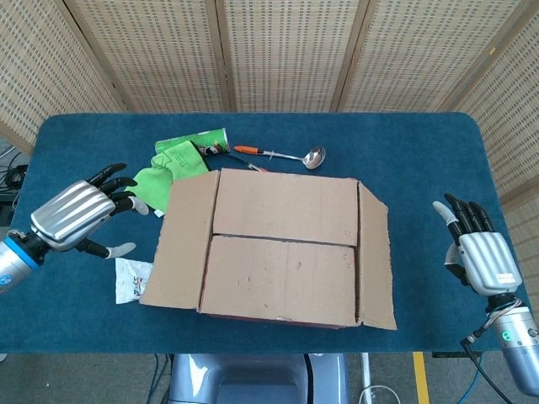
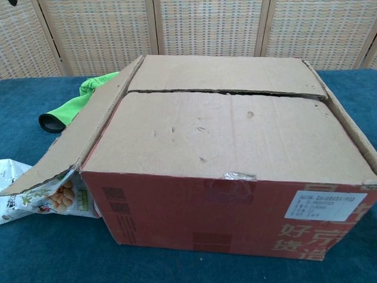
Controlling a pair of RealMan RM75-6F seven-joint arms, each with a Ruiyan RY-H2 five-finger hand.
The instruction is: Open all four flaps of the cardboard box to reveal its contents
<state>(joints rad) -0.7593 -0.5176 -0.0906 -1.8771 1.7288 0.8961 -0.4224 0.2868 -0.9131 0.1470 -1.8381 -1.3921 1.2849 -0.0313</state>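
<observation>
The cardboard box [image 1: 286,248] [image 2: 235,153] sits mid-table, its red front facing the chest view. Its left flap [image 1: 181,240] [image 2: 76,138] is folded out and slopes down to the left. The right flap [image 1: 376,257] [image 2: 347,127] hangs out to the right. The far flap [image 1: 286,206] [image 2: 227,73] and the near flap [image 1: 282,278] [image 2: 230,138] lie flat and closed over the contents. My left hand [image 1: 76,215] hovers left of the open flap, fingers spread, holding nothing. My right hand [image 1: 480,252] stays by the table's right edge, fingers apart and empty. Neither hand shows in the chest view.
A snack bag [image 1: 130,279] [image 2: 35,194] lies partly under the left flap. A green cloth [image 1: 156,181] [image 2: 70,106], a green can [image 1: 194,141], an orange-handled tool [image 1: 251,150] and a metal ladle [image 1: 299,156] lie behind the box at the left.
</observation>
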